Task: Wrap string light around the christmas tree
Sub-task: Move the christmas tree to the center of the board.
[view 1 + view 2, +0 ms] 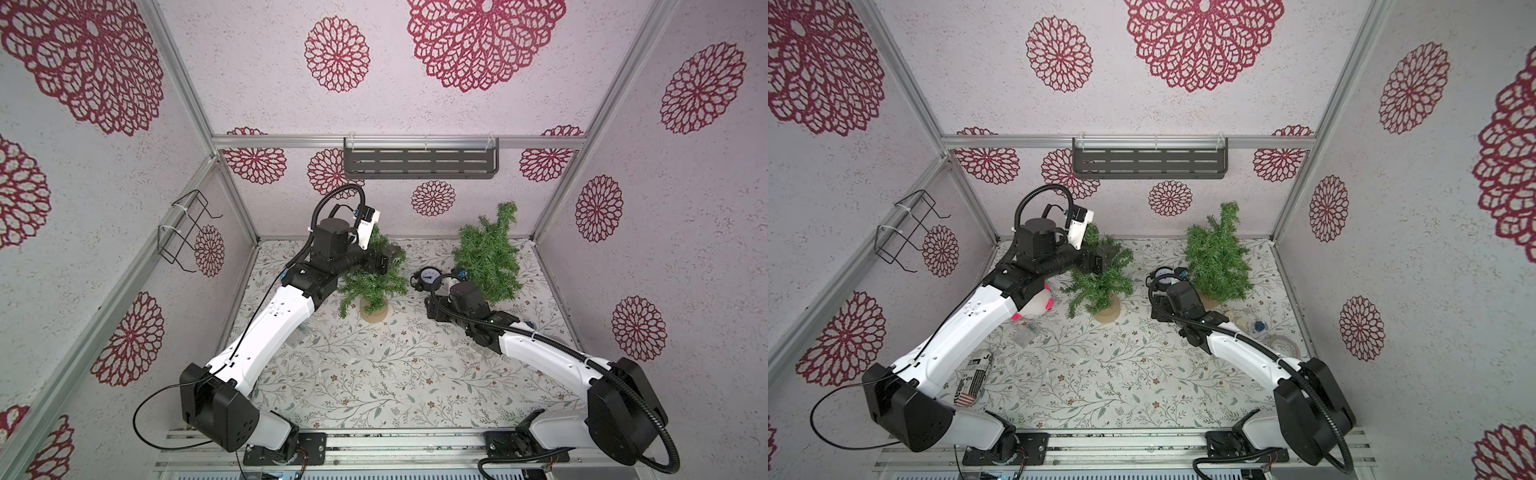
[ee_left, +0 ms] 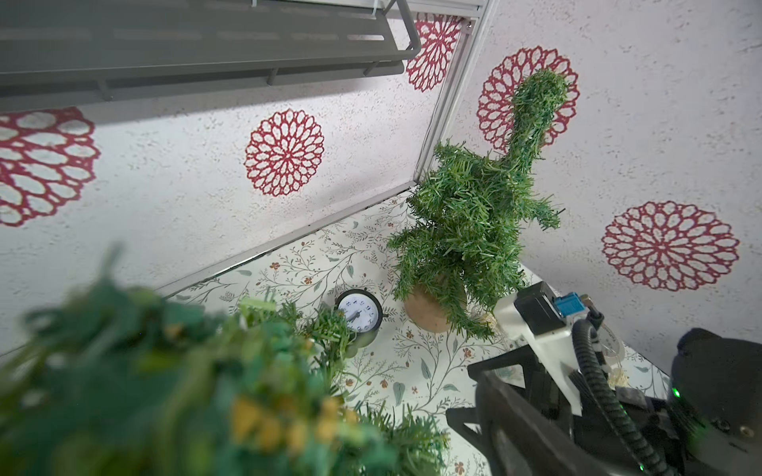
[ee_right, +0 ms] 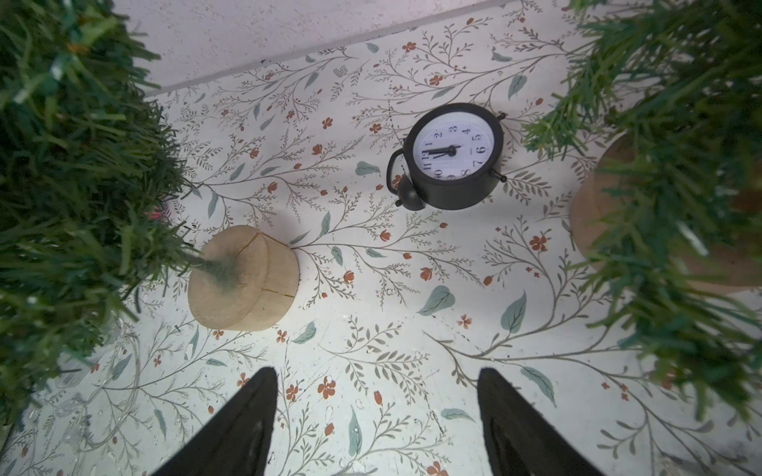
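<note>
STEP, judged: seat string light (image 2: pixel 268 420), blurred lower left, in tree (image 1: pixel 374 282), frame centre | my left claw (image 1: pixel 390 255) at treetop, wide open | my right claw (image 3: pixel 376 369) wide, empty | NEXT: I lift clear slowly, no snagging.

Green christmas tree (image 1: pixel 376 282) upright on wooden base (image 1: pixel 374 314); string light (image 2: pixel 247 416), blurred, among branches.

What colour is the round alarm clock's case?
Black. The round alarm clock shows best in the right wrist view.

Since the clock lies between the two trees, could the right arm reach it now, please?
Probably yes: the right gripper stands open, facing the alarm clock, with only bare table between them.
</note>
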{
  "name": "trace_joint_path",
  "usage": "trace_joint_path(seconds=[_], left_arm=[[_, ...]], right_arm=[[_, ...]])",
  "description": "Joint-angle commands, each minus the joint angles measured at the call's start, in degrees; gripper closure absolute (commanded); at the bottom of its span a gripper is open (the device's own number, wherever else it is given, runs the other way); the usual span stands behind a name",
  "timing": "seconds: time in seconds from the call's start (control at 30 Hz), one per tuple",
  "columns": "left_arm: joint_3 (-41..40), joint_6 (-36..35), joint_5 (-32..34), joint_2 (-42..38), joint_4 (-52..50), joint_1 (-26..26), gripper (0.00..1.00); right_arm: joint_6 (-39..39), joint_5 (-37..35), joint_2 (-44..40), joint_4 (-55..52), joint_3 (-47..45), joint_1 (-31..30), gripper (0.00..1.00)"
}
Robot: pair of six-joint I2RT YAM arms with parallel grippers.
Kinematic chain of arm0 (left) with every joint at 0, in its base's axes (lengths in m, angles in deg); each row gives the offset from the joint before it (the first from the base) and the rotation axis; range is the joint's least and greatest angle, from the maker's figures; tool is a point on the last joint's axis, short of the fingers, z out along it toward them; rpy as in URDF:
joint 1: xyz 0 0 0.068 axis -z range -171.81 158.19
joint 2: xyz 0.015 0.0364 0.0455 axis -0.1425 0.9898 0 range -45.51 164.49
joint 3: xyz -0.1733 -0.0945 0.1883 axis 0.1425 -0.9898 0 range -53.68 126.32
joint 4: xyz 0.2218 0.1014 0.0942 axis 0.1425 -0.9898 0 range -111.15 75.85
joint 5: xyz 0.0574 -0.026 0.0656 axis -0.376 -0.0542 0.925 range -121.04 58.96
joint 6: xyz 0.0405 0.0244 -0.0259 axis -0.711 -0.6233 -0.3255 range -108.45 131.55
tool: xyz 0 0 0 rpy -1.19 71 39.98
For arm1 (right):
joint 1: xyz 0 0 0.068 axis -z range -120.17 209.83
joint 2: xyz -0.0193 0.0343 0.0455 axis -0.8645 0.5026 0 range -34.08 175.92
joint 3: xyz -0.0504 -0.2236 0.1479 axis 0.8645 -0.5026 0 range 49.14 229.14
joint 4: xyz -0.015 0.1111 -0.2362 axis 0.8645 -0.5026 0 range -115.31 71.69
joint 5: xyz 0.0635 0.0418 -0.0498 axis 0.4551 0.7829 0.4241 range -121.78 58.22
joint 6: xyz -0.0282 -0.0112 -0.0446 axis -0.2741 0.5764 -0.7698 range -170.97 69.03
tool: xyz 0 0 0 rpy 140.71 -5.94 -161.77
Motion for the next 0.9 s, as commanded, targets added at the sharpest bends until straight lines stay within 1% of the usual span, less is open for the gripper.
trace_joint_path(seconds=[0.0, 0.13, 0.3, 0.4, 0.53, 0.67, 0.87], left_arm=[[0.2, 0.2, 0.5, -1.5, -2.8, -1.6, 0.08], [3.7, 1.0, 0.5, 0.3, -7.8, -3.3, 0.12], [3.5, 2.1, 0.1, -1.4, -7.5, -3.6, 0.06], [5.9, 2.0, 3.3, -0.2, -10.2, -3.8, 0.06], [5.4, 1.9, 4.0, -1.9, -10.8, -4.0, 0.06], [4.2, 2.2, 2.8, -4.0, -10.4, -4.7, 0.05], [3.9, 1.5, 0.3, -5.1, -12.6, -5.2, 0.04]], right_arm=[[1.4, 1.4, -0.2, 2.1, 1.6, 0.0, 0.22], [1.5, 2.5, 0.5, 2.4, 2.4, -0.2, 0.22], [2.2, 2.3, 0.7, 3.7, 1.9, -0.6, 0.23], [2.7, 3.1, 1.6, 3.8, 2.0, -0.9, 0.23], [2.4, 2.5, 1.2, 3.6, 2.2, -1.4, 0.23], [2.1, 2.0, 1.3, 3.6, 1.9, -1.5, 0.23], [2.2, 2.2, 1.5, 4.0, 1.9, -1.6, 0.23]])
